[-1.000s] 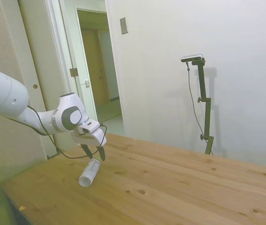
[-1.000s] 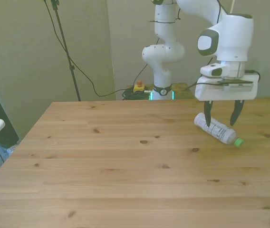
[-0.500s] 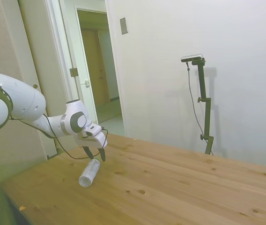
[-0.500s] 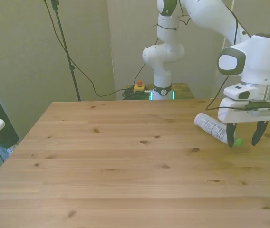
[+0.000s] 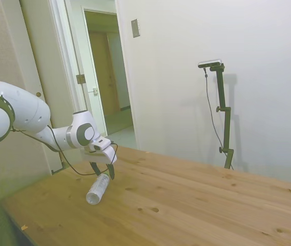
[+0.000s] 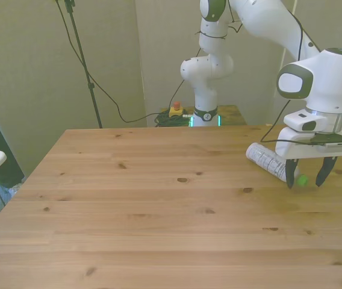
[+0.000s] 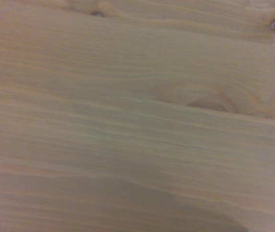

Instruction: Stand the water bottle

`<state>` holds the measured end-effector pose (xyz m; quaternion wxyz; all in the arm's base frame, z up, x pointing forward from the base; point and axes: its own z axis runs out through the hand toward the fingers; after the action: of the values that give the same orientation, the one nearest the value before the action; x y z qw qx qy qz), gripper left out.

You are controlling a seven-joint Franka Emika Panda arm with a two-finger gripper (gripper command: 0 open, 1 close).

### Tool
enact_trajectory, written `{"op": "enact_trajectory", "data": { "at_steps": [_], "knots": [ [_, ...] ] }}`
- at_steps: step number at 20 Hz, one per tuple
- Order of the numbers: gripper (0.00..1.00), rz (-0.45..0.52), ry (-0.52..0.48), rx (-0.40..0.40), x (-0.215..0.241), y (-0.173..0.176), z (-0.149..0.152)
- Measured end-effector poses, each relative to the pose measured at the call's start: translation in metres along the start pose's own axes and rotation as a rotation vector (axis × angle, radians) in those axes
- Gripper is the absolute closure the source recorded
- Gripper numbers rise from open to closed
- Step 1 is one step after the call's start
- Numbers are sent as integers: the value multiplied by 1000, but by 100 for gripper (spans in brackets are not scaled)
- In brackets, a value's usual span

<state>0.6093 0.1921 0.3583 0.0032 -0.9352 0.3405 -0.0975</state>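
Water bottle (image 6: 272, 164): you see it lying on its side on the table (image 6: 159, 211), at about 3 o'clock in the front view, green cap (image 6: 302, 179) pointing toward 4 o'clock.
Label: white band around the bottle's body; the print is too small for you to read.
Pincer (image 6: 304, 178): spread wide, holding nothing, fingers pointing down on either side of the cap end.
Wrist view: only blurred wood grain and knots.
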Motion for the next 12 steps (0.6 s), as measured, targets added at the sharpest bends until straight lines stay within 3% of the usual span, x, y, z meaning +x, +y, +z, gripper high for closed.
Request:
{"op": "enact_trajectory", "data": {
  "at_steps": [12],
  "knots": [
    [100, 34, -29, -34, 10, 3, 6]
  ]
}}
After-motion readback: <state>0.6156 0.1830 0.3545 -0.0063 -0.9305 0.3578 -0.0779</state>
